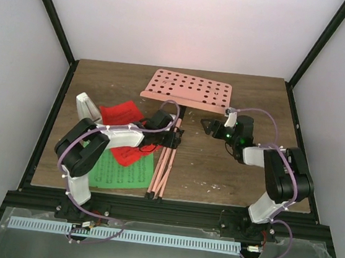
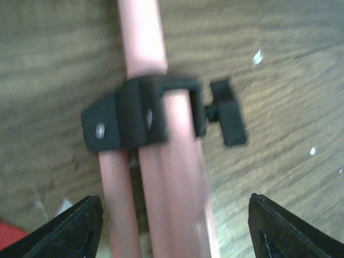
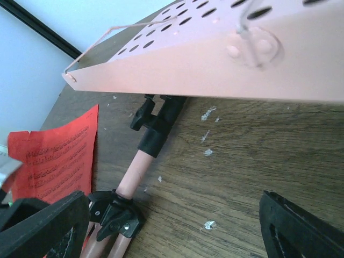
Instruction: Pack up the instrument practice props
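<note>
The pink music stand lies flat on the table, its hole-dotted desk (image 1: pixel 187 89) at the back and its folded legs (image 1: pixel 162 168) pointing at me. My left gripper (image 1: pixel 172 139) is open and straddles the legs (image 2: pixel 172 204) just below the black clamp (image 2: pixel 141 115), its fingers apart from them. My right gripper (image 1: pixel 208 127) is open and empty, low beside the desk (image 3: pixel 215 48) and facing the pole (image 3: pixel 135 171). Red pages (image 1: pixel 122 113) and a green page (image 1: pixel 121 173) lie left of the stand. The white metronome (image 1: pixel 87 106) stands at the far left.
A black clamp knob (image 2: pixel 228 113) sticks out right of the legs. A red page (image 3: pixel 54 156) lies beyond the pole in the right wrist view. Small white flecks (image 3: pixel 208 152) dot the wooden table (image 1: pixel 242 174). Black frame rails edge the table.
</note>
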